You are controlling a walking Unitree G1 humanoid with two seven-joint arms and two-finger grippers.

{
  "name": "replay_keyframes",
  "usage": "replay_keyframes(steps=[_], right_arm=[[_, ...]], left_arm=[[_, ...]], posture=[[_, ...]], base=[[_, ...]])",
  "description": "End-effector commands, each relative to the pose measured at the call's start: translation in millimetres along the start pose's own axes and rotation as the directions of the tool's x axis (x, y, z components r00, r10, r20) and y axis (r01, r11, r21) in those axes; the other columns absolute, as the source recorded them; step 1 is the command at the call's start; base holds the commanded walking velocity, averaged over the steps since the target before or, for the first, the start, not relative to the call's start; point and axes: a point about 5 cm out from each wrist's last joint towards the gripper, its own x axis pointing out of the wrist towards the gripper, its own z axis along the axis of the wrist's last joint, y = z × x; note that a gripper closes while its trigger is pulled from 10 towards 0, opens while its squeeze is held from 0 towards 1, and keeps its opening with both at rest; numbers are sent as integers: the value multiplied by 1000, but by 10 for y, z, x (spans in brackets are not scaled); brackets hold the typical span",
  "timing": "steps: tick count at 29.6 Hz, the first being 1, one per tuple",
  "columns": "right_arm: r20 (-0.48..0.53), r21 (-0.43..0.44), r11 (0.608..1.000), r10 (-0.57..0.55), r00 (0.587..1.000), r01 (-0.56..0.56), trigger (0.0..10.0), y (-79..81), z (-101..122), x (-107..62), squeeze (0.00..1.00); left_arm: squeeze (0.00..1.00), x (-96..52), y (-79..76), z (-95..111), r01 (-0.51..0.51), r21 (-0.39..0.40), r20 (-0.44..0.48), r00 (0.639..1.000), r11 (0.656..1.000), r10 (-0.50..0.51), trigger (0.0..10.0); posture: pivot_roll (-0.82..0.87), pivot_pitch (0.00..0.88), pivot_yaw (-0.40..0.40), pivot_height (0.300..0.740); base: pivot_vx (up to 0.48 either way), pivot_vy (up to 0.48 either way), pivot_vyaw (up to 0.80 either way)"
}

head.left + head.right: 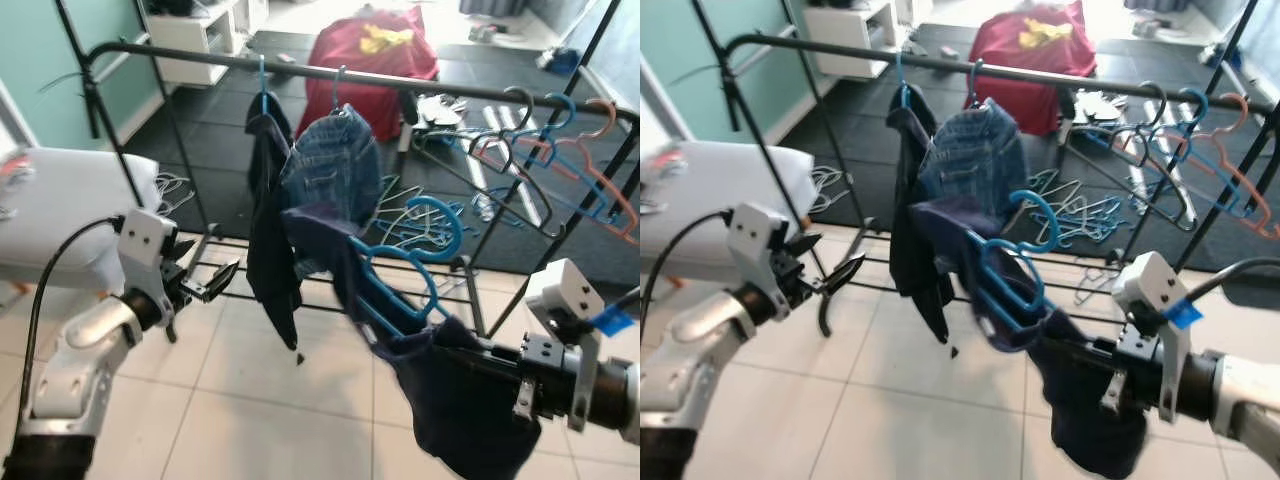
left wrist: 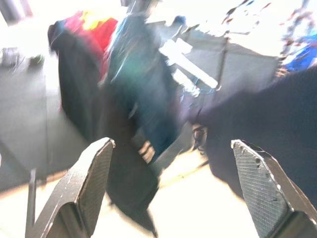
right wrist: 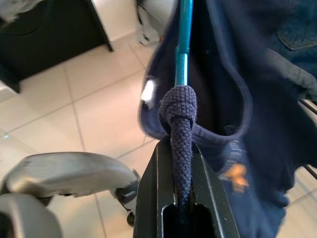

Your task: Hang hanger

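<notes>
My right gripper (image 1: 1085, 362) is shut on a dark navy garment (image 1: 455, 400) that is on a blue hanger. The hanger is tilted, and its hook (image 1: 440, 222) is below the black rack rail (image 1: 420, 85) and clear of it. In the right wrist view the fingers (image 3: 198, 198) pinch the garment's bunched navy fabric at the end of the hanger's teal bar (image 3: 184, 34). My left gripper (image 1: 205, 280) is open at the left, short of the hung clothes. Its fingers (image 2: 89, 188) stand wide apart with nothing between them.
A denim garment (image 1: 335, 165) and a dark garment (image 1: 268, 215) hang on blue hangers on the rail. Several empty hangers (image 1: 560, 150) hang at its right end, and more lie on the floor (image 1: 415, 215). A white padded surface (image 1: 70, 200) is at left and a red cloth (image 1: 370, 50) behind.
</notes>
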Motion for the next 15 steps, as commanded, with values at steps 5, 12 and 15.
replay_keyframes(steps=[5, 12, 15], right_arm=[[53, -68, 993, 101, 993, -97, 0, 40, 183, -62, 0], [107, -105, 986, 144, 984, -133, 0, -22, 378, -179, 0], [113, -117, 981, 165, 980, -152, 0, -29, 453, -270, 0]], left_arm=[[0, 17, 78, 292, 147, 120, 131, 978, 982, -162, 10000], [0, -9, 99, 452, 300, 105, 213, 925, 948, -316, 10000], [0, -80, 190, 485, 397, 50, 219, 891, 916, -398, 10000]], posture=[[-94, 104, -34, 740], [-102, 93, -32, 740], [-106, 85, -32, 740]], base=[[0, 0, 0], [0, 0, 0], [0, 0, 0]])
